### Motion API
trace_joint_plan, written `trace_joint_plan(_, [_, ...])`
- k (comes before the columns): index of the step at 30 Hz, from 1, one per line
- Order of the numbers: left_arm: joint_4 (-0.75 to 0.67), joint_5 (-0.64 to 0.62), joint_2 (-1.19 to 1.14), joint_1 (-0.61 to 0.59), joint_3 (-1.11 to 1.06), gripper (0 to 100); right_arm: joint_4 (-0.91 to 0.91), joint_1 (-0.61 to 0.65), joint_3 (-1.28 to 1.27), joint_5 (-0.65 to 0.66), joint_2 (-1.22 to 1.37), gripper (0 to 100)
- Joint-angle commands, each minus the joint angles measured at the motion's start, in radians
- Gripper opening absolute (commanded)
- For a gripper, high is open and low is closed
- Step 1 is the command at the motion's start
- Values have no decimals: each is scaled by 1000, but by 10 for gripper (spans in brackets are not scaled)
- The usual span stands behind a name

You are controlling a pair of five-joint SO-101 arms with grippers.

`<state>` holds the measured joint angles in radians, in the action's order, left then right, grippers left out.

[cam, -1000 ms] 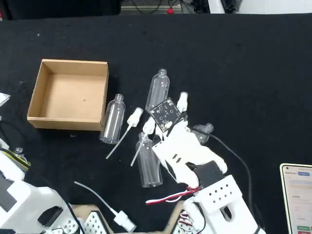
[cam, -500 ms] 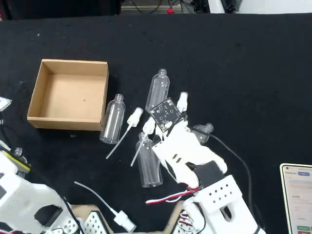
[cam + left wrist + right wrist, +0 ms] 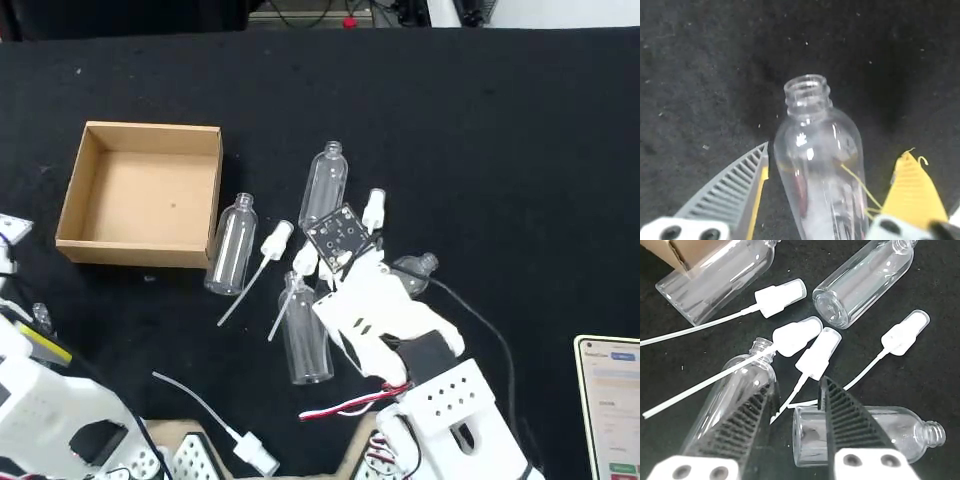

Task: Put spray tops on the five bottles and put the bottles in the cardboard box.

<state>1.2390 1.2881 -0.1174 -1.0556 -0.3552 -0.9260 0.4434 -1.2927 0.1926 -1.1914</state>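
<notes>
Between the left jaws a bottle (image 3: 816, 150) is lying, base cropped.

Likely a robotics lab: black-clothed table (image 3: 520, 150), cables (image 3: 300, 12) behind it, a lit tablet (image 3: 610, 400) alongside.

The cardboard box (image 3: 140, 195) lies at the left. One bottle (image 3: 231, 245) lies just beside its right wall, with spray tops (image 3: 275, 240) and three more bottles (image 3: 323, 187) clustered farther right. A fifth bottle (image 3: 817, 150), not gripped, sits between the open left jaws (image 3: 836, 149).
</notes>
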Motion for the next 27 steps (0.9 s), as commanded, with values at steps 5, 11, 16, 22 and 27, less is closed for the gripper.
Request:
trace_joint_plan(5, [-64, -3, 15, -5, -5, 313, 23, 12, 7, -6, -21, 138])
trace_joint_plan(11, [-15, -3, 15, 10, -5, 196, 23, 12, 7, -6, -21, 138])
trace_joint_plan(16, [176, -5, 44, 10, 119, 161, 18, -2, 21, -6, -21, 138])
trace_joint_plan(22, [336, -61, 252, 15, 186, 159, 14, -135, 134, -6, -12, 138])
trace_joint_plan(27, [230, -247, 494, 88, 5, 159, -35, -166, 251, -8, 38, 138])
